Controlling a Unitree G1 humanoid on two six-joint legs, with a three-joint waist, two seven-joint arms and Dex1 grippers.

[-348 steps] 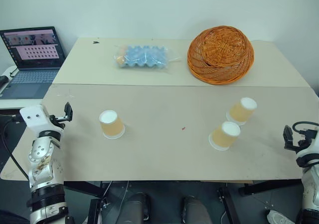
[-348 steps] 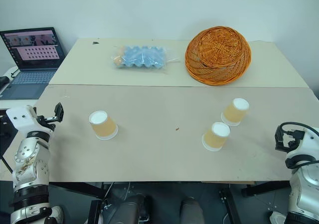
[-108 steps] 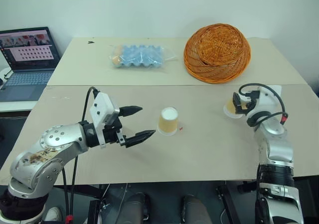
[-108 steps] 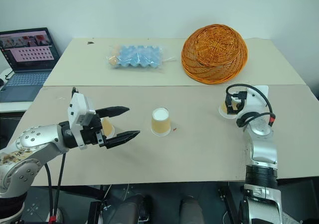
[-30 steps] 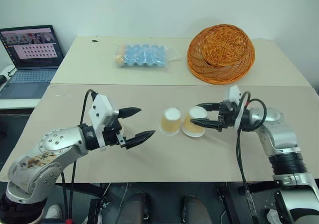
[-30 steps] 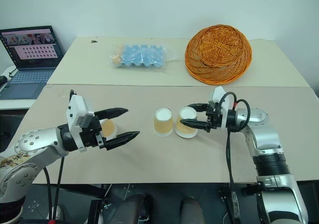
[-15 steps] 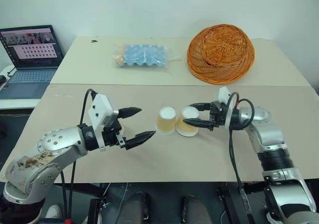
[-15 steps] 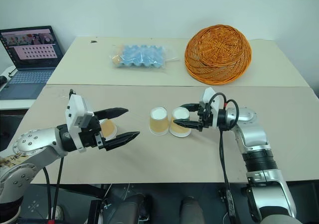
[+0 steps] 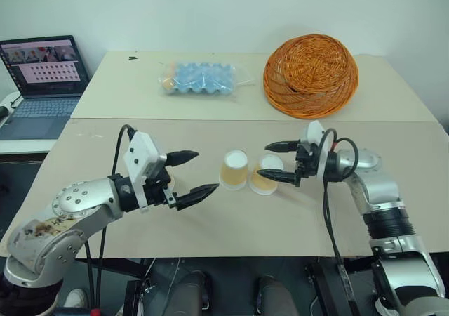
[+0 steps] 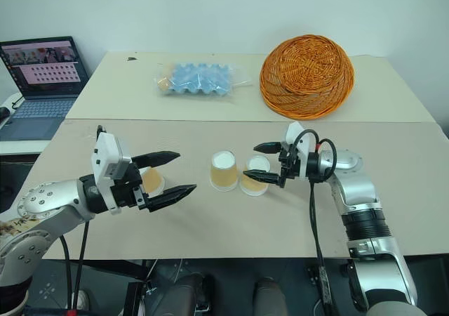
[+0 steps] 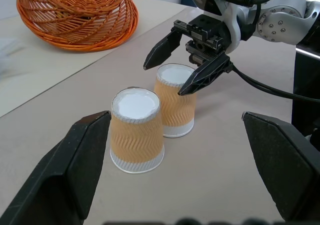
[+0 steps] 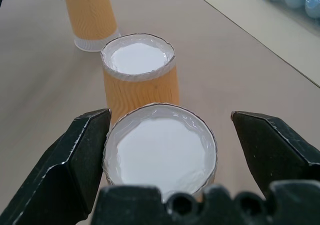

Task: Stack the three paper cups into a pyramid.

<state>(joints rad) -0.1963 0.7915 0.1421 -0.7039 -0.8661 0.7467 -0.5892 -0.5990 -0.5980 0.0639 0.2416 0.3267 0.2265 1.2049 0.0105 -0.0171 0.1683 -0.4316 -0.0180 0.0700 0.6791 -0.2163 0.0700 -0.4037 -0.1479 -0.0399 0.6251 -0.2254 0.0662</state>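
Beige table (image 9: 231, 221) | two cups (image 9: 233, 169) upside-down, touching | third cup (image 10: 149, 180) apart | both end effectors wide, holding nothing

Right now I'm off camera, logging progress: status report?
Right gripper open around the second cup, set beside the middle cup. Left gripper open, empty. Third cup unstacked. Nothing obstructing.

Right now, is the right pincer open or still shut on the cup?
Open. The right pincer stands with fingers spread either side of the cup, gaps showing in the right wrist view; a second ago it was clamped on it.
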